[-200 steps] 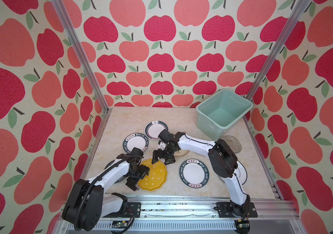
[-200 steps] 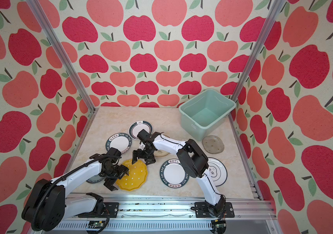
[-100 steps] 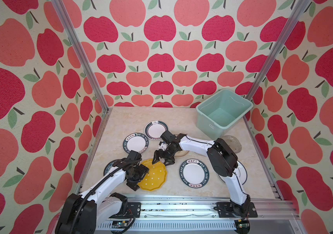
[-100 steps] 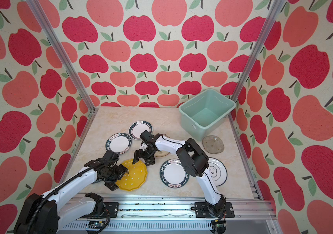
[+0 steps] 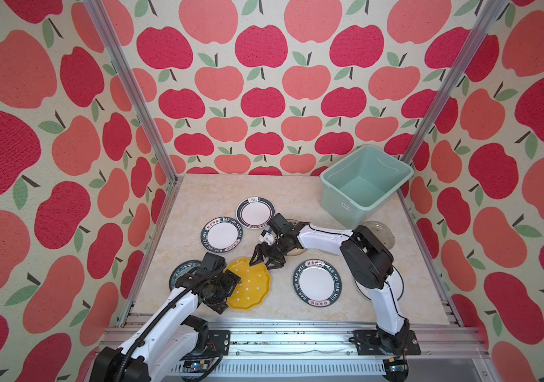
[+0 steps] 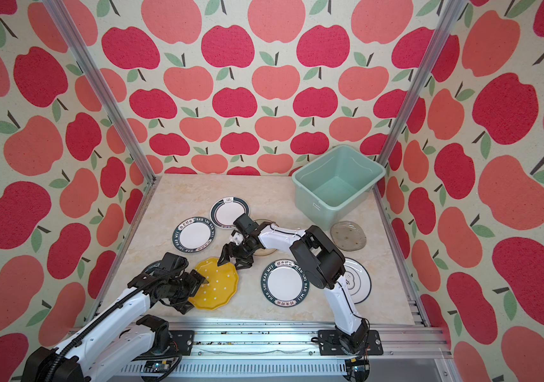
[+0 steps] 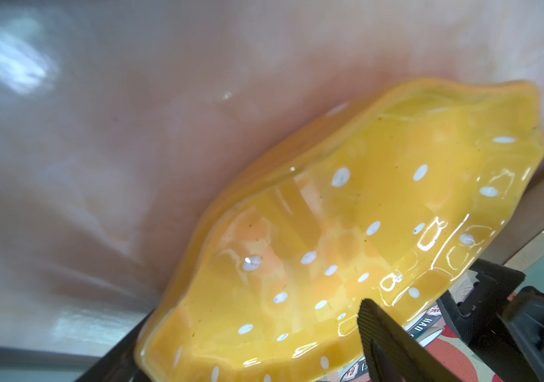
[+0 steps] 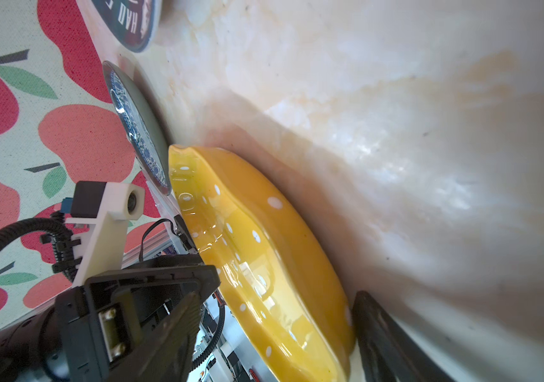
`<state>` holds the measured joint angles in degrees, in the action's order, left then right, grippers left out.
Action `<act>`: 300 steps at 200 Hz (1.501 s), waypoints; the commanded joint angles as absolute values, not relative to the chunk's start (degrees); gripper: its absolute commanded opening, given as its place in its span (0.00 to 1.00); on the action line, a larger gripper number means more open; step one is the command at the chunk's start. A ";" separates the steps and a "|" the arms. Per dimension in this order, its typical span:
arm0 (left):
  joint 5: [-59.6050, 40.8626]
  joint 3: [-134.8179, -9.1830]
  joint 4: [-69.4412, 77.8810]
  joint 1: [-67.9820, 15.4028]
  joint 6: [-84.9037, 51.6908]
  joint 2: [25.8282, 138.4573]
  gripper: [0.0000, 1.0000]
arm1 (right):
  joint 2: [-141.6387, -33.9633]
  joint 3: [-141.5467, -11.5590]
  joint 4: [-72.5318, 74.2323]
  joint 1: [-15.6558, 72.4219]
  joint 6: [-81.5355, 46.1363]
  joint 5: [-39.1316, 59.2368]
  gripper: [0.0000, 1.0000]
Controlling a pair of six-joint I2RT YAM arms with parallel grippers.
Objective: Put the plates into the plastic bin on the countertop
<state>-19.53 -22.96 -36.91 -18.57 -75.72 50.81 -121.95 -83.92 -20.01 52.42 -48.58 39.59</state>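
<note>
Jaws on both arms stand spread, unclamped, astride the rim of the yellow dotted plate [image 5: 249, 284] (left near, right far) on the table [image 5: 217, 195]. Mismatched closing could skid or chip it, well apart from the mint bin [image 5: 333, 198].

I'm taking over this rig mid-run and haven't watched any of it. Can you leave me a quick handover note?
Left gripper: open, at the yellow plate's left edge.
Right gripper: open, jaws either side of that plate's far rim.
Bin: far right corner of the countertop, nothing in it.
Plates: all on the countertop, among them a glass plate beside the bin and a blue-patterned plate partly under the left arm.
Done: no plate is in the bin.
Left: grip the yellow plate, carry it to the bin, then do the rest.
</note>
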 commanded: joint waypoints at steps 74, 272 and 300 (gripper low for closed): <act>-23.80 -24.08 -26.61 -17.15 -71.26 54.53 0.89 | -114.89 -81.37 -17.58 53.70 -50.78 48.13 0.57; -17.85 -35.66 -35.38 -16.88 -61.00 40.78 0.99 | -102.69 -85.33 -33.58 48.45 -42.32 37.16 0.00; -15.17 -39.01 -34.38 -16.87 -58.00 38.56 0.99 | -99.84 -87.96 -38.16 44.82 -39.48 36.43 0.00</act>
